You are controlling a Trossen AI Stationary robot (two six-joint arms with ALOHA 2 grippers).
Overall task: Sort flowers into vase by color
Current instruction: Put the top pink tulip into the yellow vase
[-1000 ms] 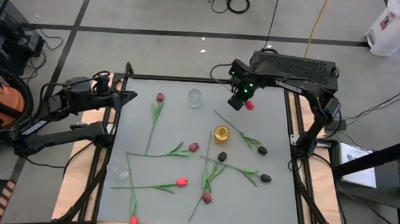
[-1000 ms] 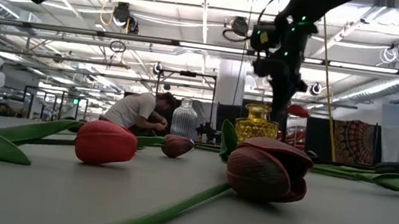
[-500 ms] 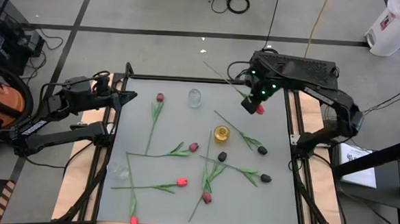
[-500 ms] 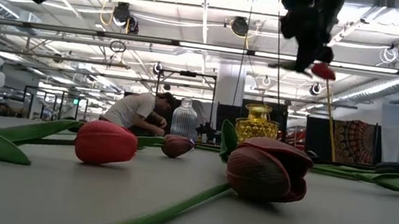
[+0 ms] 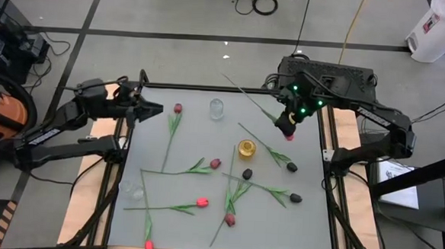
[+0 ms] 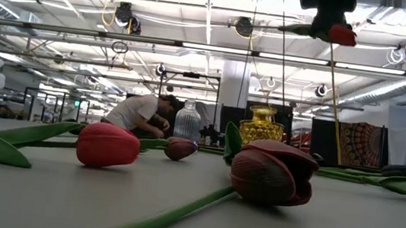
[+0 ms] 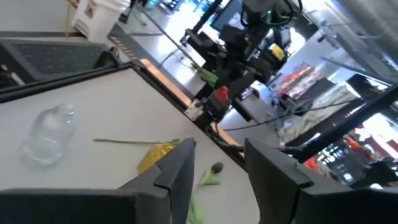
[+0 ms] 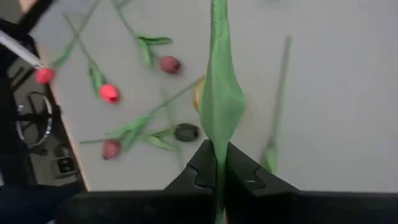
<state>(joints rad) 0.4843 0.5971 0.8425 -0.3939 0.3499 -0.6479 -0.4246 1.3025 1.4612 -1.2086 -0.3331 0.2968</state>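
Two arms were over the grey desk point(image 5: 304, 174), and only the right one carried anything. The right gripper point(image 5: 290, 122) hung high above the far right part of the desk, its fingers point(image 8: 205, 167) pinched shut on the thin green stem of a red-headed artificial tulip point(image 5: 287, 134). The grip sat near the head, so the red bloom hung just below the gripper while the long stem and leaf trailed off behind it towards the desk's far edge. That hold probably kept the head steady, yet it left the stem end free for feeding into a neck.

Just below and inward stood the squat amber glass vase point(image 5: 246, 148), the likely target for this colour. A clear ribbed glass vase point(image 5: 216, 108) stood farther left, near the far edge. Roughly nine other tulips point(image 5: 201, 203), bright red, maroon and black, lay flat and scattered across the desk, not yet sorted.

The left gripper point(image 5: 153, 108) was moving inward at the desk's far left corner, fingers point(image 7: 177, 174) parted and holding nothing, clear of the right arm's path.
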